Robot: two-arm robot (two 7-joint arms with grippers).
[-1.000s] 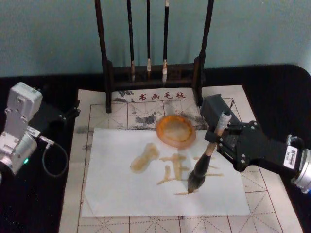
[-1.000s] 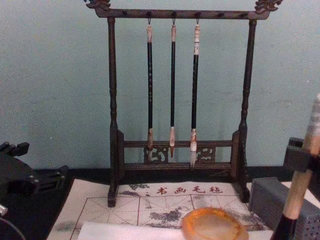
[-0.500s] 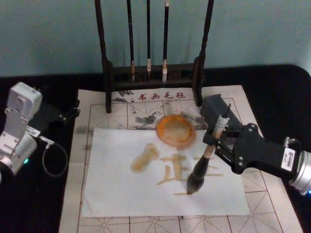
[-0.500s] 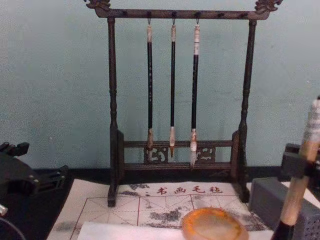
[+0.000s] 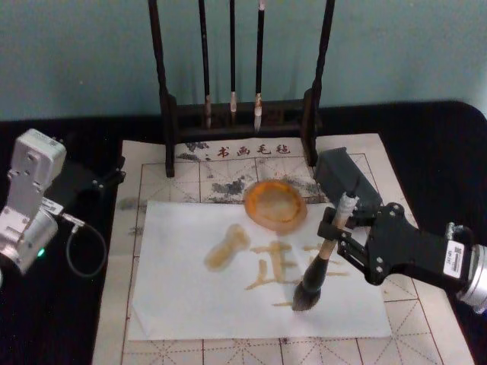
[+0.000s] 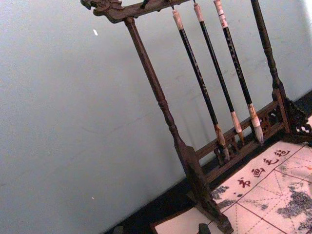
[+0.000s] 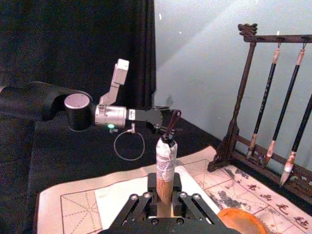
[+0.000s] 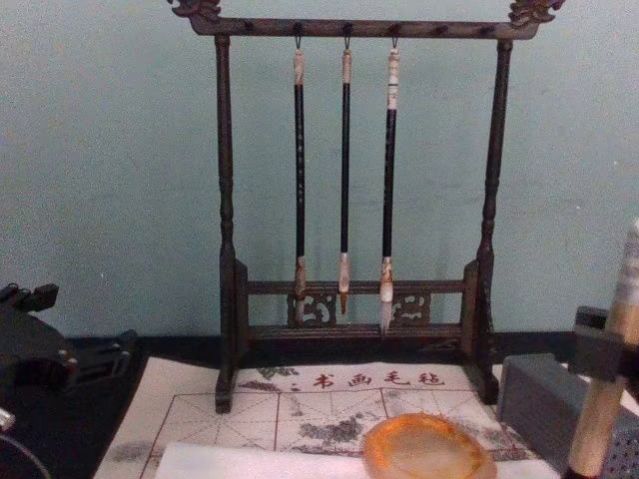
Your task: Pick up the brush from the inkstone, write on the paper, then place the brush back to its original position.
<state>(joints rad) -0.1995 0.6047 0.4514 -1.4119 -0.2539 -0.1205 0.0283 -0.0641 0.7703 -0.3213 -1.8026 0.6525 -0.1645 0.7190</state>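
Right claw [image 5: 330, 230] is clamped shut on the brush [image 5: 320, 258], pinching the pale wood handle just above the black section. You can see both fingers squeezing it in the right wrist view [image 7: 165, 194]. The brush is tilted, with its top leaning away from the robot and the bushy tuft down at the paper [image 5: 183, 296], right by the lowest orange-brown stroke [image 5: 283, 303]. I honestly can't tell if it's pressing or just grazing.

The sheet already has a couple of orange-brown characters [image 5: 275, 264] on it, plus a blob [image 5: 228, 248] to their left.

The inkstone [image 5: 275, 204] sits on the paper's far edge with nothing in it, and there's a grey block [image 5: 344, 173] beside it on the right. All of that is on a gridded mat [image 5: 434, 323].

Left claw [image 5: 112, 173] is parked way off on the left over the black table [image 5: 449, 144], well clear of the paper.

At the back is a dark wooden rack [image 8: 226, 249] with three thin brushes [image 8: 344, 170] hanging from it.
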